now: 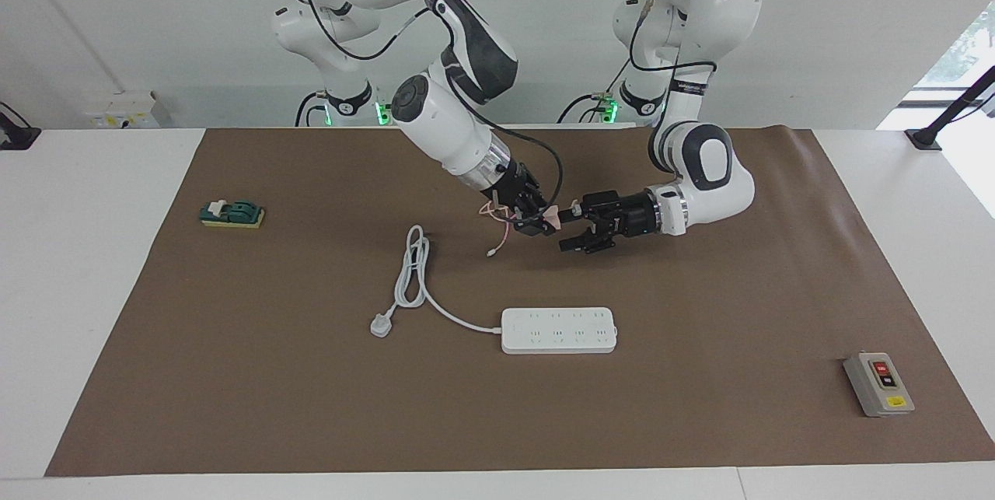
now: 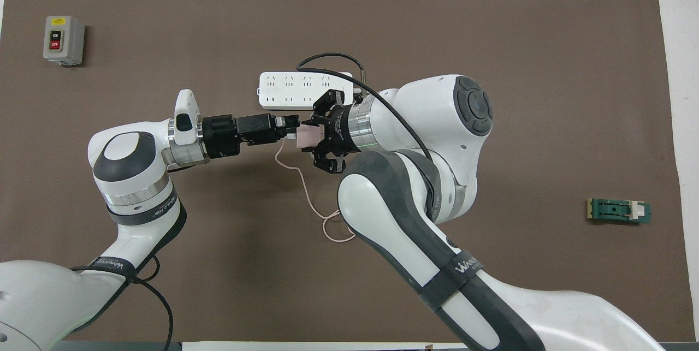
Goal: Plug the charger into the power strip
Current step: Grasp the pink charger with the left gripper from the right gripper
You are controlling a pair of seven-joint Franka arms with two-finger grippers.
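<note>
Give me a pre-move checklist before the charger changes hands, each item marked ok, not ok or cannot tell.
1. Right gripper shut on the charger, held up over the mat: ok.
2. Left gripper open and level with the charger, facing it: ok.
3. Left fingers already around the charger body: cannot tell.
4. Pink cable hangs loose under the charger, free of both grippers: ok.
5. Power strip flat on the mat, sockets up and uncovered: ok.
6. Strip's white cord coiled toward the right arm's end, off the sockets: ok.
</note>
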